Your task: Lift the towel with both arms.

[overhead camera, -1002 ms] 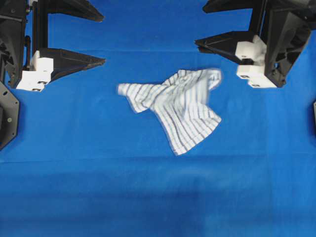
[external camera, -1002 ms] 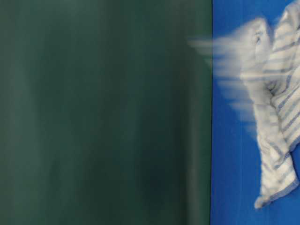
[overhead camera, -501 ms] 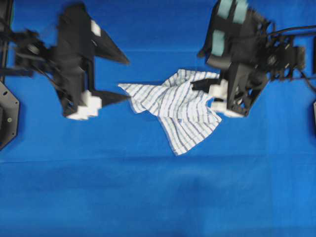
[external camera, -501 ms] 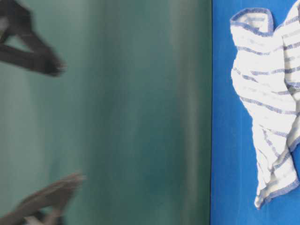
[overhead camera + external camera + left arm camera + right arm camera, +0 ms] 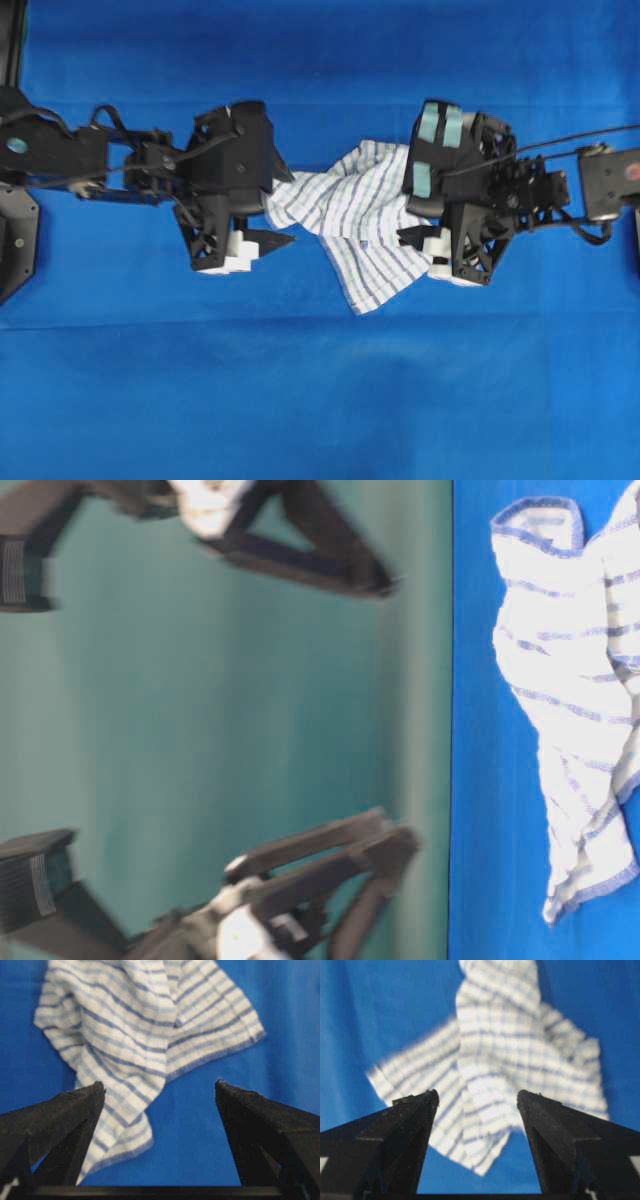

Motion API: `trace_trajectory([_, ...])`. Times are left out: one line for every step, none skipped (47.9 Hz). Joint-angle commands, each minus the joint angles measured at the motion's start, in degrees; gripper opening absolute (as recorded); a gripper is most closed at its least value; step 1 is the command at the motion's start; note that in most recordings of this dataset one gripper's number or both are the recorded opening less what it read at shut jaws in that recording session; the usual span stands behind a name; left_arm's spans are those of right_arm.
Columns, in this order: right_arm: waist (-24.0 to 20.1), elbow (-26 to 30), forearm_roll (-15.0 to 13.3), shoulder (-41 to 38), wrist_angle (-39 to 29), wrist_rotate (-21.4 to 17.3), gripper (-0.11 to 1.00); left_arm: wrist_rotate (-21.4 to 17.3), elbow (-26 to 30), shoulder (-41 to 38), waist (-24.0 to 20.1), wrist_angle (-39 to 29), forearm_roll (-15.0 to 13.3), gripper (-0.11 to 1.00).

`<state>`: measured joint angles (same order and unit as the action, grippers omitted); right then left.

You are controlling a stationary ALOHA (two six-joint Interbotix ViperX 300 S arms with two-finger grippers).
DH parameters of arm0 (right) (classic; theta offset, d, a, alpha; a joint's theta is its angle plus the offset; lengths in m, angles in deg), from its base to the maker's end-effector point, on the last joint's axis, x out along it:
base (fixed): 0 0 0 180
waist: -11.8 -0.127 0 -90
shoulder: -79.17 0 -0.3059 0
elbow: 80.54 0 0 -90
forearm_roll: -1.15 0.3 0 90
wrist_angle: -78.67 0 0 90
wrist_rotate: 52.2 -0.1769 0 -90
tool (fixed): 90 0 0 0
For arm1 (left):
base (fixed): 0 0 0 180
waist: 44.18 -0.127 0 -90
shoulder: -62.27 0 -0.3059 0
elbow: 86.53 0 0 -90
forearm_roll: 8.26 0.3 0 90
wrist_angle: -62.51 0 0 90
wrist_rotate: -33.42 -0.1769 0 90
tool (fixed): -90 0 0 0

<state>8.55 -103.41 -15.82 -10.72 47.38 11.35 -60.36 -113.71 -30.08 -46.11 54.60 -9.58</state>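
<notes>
The towel [image 5: 350, 215], white with thin blue and grey stripes, lies crumpled and flat on the blue cloth [image 5: 320, 400]. My left gripper [image 5: 288, 208] stands open at the towel's left end, its fingers still well above it. My right gripper [image 5: 403, 215], on the arm with teal patches, is open over the towel's right side. In the left wrist view the towel [image 5: 145, 1025] lies ahead, with one corner beside the left finger of the open gripper [image 5: 160, 1087]. Seen from the right wrist, the towel [image 5: 505, 1060] reaches between the open gripper [image 5: 477, 1095] fingers. Neither gripper holds anything.
A black fixture [image 5: 15, 240] sits at the left edge of the overhead view. The right arm's cable [image 5: 560, 142] runs off to the right. In the table-level view the towel [image 5: 570, 710] lies at the right, next to a dark green backdrop [image 5: 200, 730].
Both arms have swung in from the back corners and come down to flank the towel. The towel's blurred flap has settled and lies still. Both grippers stay open.
</notes>
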Motion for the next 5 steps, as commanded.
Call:
trace_trajectory([-0.26,-1.41,-0.09,-0.88,2.55,-0.35,0.66,-0.09,0.18,-2.64,0.53,3.52,0.0,0.9])
trace_trajectory([-0.26,-2.02,-0.09,-1.32,3.16,-0.44,0.66,-0.18,0.18,-3.43,0.62,4.13,-0.09,0.9])
trace_trajectory([-0.35,-2.46,-0.09,-1.76,3.96,-0.53,0.66,-0.18,0.18,-4.13,0.79,4.75,0.0,0.9])
trace_trajectory([-0.44,-2.81,-0.09,-2.11,4.57,-0.62,0.66,-0.18,0.18,-4.83,0.79,5.27,0.0,0.9])
trace_trajectory([-0.44,-3.34,-0.09,-2.64,5.27,-0.7,0.66,-0.26,0.26,-5.54,0.88,5.8,0.0,0.9])
